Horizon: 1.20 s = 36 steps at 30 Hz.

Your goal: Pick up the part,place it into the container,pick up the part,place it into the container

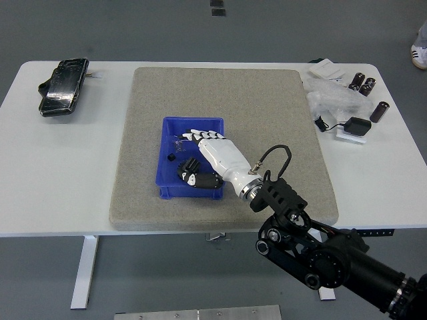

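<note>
A blue container (193,121) stands on the grey mat (220,93) in the middle of the table. My right hand (200,155), white with black fingertips, reaches over the container from the lower right, its fingers spread above the inside. A black gear (185,175) lies in the container's near part, partly hidden by my thumb. A small black part (172,158) and a clear bit (177,140) also lie inside. I cannot see whether a second gear lies under my hand.
A black object (63,87) lies at the table's far left. At the far right are clear plastic bags (330,100), black cylinders (363,83), a black adapter (355,125) and white cards (325,69). A shoe (420,52) shows at the top right.
</note>
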Motion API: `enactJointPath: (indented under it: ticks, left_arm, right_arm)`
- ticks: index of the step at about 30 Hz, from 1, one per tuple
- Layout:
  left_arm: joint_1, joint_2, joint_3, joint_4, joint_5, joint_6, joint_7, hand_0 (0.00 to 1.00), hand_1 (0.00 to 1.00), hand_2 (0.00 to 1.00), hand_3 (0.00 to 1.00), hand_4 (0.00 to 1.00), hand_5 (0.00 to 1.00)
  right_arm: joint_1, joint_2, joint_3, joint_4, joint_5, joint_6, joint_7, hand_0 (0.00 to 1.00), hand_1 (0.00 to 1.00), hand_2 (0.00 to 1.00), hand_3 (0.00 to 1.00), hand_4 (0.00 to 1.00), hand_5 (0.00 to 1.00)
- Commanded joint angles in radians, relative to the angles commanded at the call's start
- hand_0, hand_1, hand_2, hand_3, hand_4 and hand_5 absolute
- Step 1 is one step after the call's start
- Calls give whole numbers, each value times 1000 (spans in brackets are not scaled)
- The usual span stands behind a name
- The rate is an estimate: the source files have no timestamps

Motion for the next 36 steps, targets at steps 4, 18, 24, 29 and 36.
enactJointPath:
  ticks: [4,18,24,29,36]
  left_arm:
    - [-1,-1,1,0,1,0,-2,654,579,580,613,741,282]
    - [5,-5,1,0,-3,-2,2,654,579,578,611,741,286]
    - [5,-9,3,0,-5,-3,3,654,579,577,611,740,282]
    - [3,-8,1,0,0,-5,3,654,579,577,611,739,282]
    - [8,0,-4,0,7,-5,8,654,578,577,613,739,279]
  right_arm:
    - [-24,-8,34,24,52,-42,26,982,941,913,861,782,392]
    - [-111,-115,320,-11,430,-108,256,764,706,719,699,770,400]
    - [-140,-125,345,-15,533,-81,348,765,707,719,699,768,390]
    - [-166,-137,359,-4,648,-78,446,745,685,702,674,768,386]
    - [-211,-149,421,18,760,-56,494,741,683,698,673,777,391]
